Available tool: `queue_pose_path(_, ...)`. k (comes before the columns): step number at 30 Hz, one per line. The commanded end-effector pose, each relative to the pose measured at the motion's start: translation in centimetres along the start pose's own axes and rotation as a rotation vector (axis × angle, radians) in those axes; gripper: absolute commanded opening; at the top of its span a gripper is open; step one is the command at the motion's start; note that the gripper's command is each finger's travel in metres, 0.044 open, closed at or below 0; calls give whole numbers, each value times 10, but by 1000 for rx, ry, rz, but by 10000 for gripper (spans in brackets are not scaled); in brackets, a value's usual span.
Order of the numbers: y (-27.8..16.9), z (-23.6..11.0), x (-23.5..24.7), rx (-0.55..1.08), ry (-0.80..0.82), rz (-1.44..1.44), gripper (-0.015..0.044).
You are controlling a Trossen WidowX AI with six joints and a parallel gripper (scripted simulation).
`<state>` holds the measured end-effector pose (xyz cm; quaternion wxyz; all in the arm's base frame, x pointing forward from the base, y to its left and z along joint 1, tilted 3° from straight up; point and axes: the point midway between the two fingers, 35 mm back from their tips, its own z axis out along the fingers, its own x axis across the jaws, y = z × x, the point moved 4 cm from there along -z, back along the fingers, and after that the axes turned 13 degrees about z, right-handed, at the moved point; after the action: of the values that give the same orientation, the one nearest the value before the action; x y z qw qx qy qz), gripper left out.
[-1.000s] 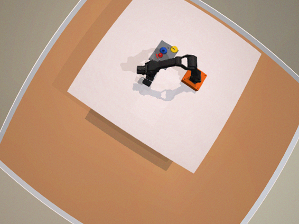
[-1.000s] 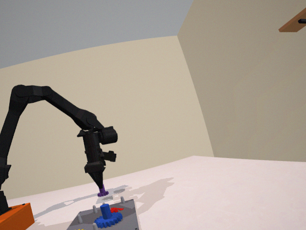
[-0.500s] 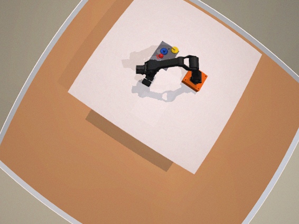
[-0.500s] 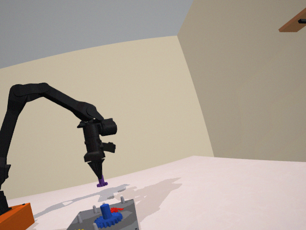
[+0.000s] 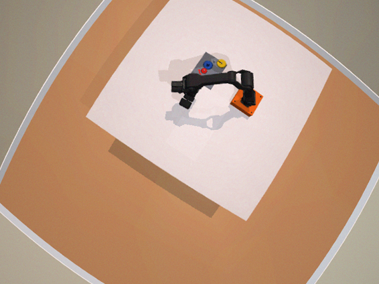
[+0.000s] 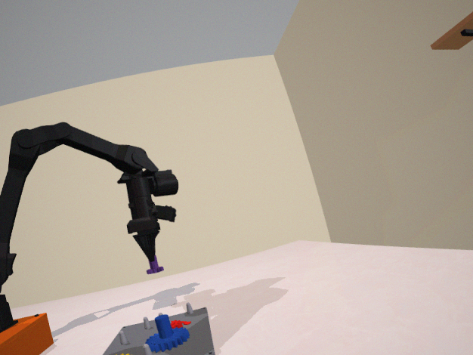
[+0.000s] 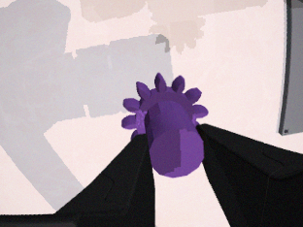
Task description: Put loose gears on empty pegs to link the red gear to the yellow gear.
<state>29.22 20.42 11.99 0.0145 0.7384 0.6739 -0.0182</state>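
My gripper (image 6: 153, 260) (image 7: 173, 140) is shut on the handle of a small purple gear (image 6: 155, 270) (image 7: 175, 152) and holds it in the air, beyond the board in the exterior view. The grey board (image 5: 205, 55) (image 6: 202, 325) (image 7: 293, 97) carries a blue gear (image 5: 207, 64) (image 6: 167, 339) with a tall hub, between the red gear (image 5: 202, 70) and the yellow gear (image 5: 223, 63) (image 6: 124, 353). Grey pegs stand on the board, one of them a peg (image 6: 189, 308) at its far corner. The arm hides part of the board in the top view.
The orange arm base (image 5: 247, 106) (image 6: 30, 332) stands on the white table top (image 5: 218, 158) beside the board. The arm reaches over the board's edge in the top view. Arm shadows lie on the table.
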Motion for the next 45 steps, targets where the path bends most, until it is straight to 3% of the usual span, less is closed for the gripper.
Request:
queue_pose_path(1,0,-15,1,-12,12,5,0)
queue_pose_path(20,-6,-60,-2,-10,11,5,0)
queue_pose_path(45,20,-50,-50,-6,-12,28,0)
